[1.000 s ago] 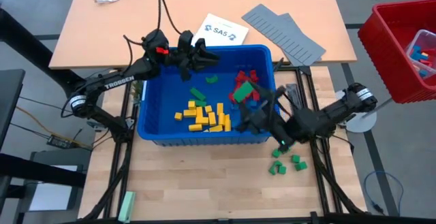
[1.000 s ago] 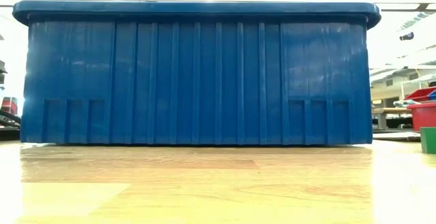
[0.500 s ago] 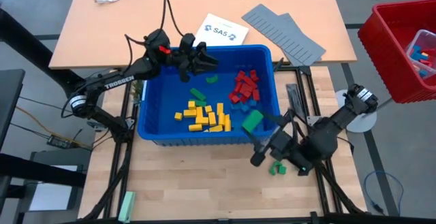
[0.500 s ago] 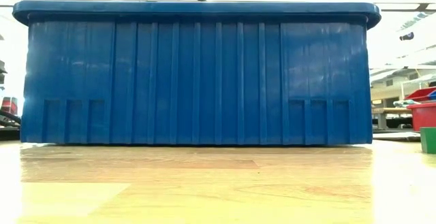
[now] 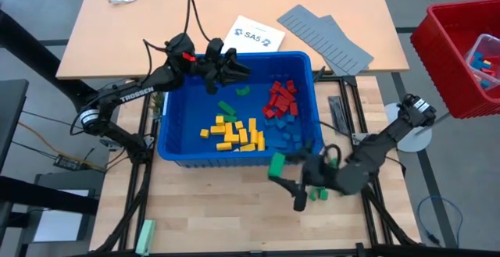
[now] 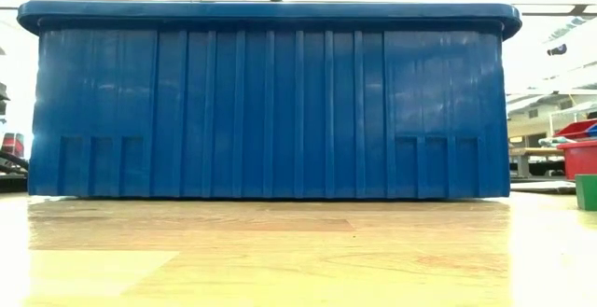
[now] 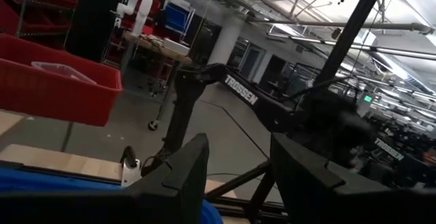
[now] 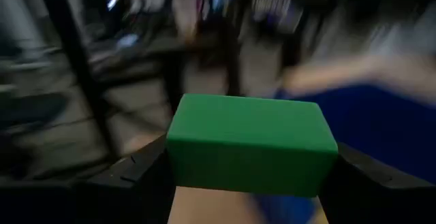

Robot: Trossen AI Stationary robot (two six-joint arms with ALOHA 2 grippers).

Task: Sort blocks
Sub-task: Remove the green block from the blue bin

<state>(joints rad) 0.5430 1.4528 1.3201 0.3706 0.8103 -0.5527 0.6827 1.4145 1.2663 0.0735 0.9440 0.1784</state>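
Right gripper (image 5: pixel 283 180) pinching a green block (image 5: pixel 276 163) outside the blue bin (image 5: pixel 168 132); left gripper (image 5: pixel 232 73) fingers spread above it

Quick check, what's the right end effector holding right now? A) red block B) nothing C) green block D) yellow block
C: the right end effector is clamped on a green block, seen between its fingers in the right wrist view and just outside the blue bin's near wall in the high view.
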